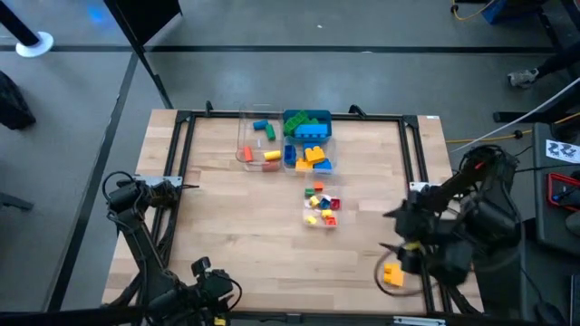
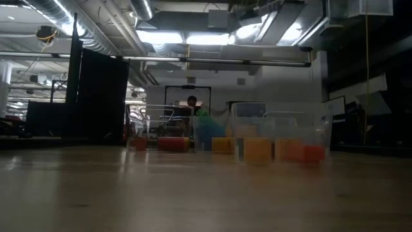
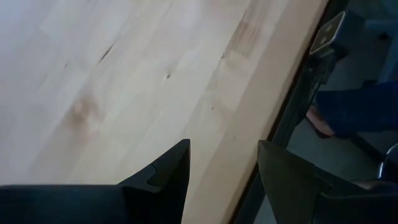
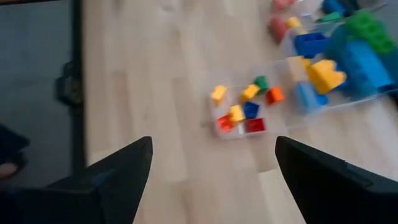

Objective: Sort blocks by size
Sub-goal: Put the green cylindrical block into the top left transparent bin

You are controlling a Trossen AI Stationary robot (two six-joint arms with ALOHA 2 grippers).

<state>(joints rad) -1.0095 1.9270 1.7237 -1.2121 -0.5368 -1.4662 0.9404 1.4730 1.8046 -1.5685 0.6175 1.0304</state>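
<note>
The blocks lie in three clear tubs at the table's far middle. One tub (image 1: 258,140) holds a few blue, green, orange and yellow blocks. One tub (image 1: 308,140) holds big green, blue and orange blocks. A small tub (image 1: 322,206) holds tiny mixed blocks and also shows in the right wrist view (image 4: 245,109). One orange block (image 1: 392,274) lies on the table by the near right corner, beside my right arm. My right gripper (image 1: 394,217) (image 4: 214,140) is open and empty, above the table's right side. My left gripper (image 1: 201,269) (image 3: 224,146) is open and empty at the near left edge.
A dark metal frame (image 1: 186,136) runs around the table top. Bare wood lies between the tubs and the near edge. In the low view the tubs (image 2: 257,145) stand in a row far off, with a person behind. A person's foot (image 3: 323,121) shows beyond the table edge.
</note>
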